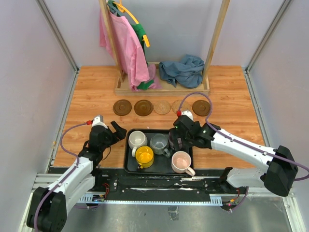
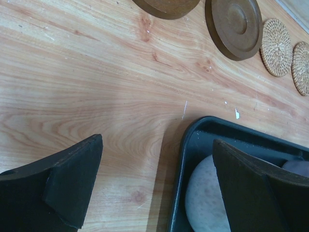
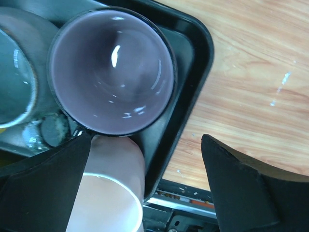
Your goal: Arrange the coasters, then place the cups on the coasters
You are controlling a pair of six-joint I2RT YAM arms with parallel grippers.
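Both my tools stand wide open and hold nothing. My right tool (image 3: 145, 140) hangs over the tray's (image 1: 129, 166) right edge, with the purple cup (image 3: 113, 72) just ahead of it and the pink cup (image 3: 108, 193) under one finger. That is my first worry. Those two cups crowd each other, and the purple one sits close to the tray wall. A finger coming down could strike the wall or the pink rim, or close on both cups and tip one.

My left tool (image 2: 157, 145) straddles the tray's left edge, one finger over bare bench (image 2: 72, 72), the other above the white cup (image 2: 203, 193). Dropped like that, it would likely land on the rim and shove the tray, rattling every cup. Two arms over one small tray could also knock each other. My right arm's cable (image 1: 208, 101) loops across the right end of the coaster row in the top view. I judge it could drag a coaster when the arm swings.

The coasters (image 1: 143, 107) lie in a straight row on the bench behind the tray's back edge, near the rack (image 1: 183, 90). From left to right they are two dark brown, two tan woven and one dark brown, close but apart, all bare. The dark ones have ringed grooves.

All five cups sit in the tray: white at the back left, grey (image 1: 159, 143) beside it, yellow (image 1: 144, 156) in front, pink at the front right corner. From above, the purple cup is hidden under my right tool.
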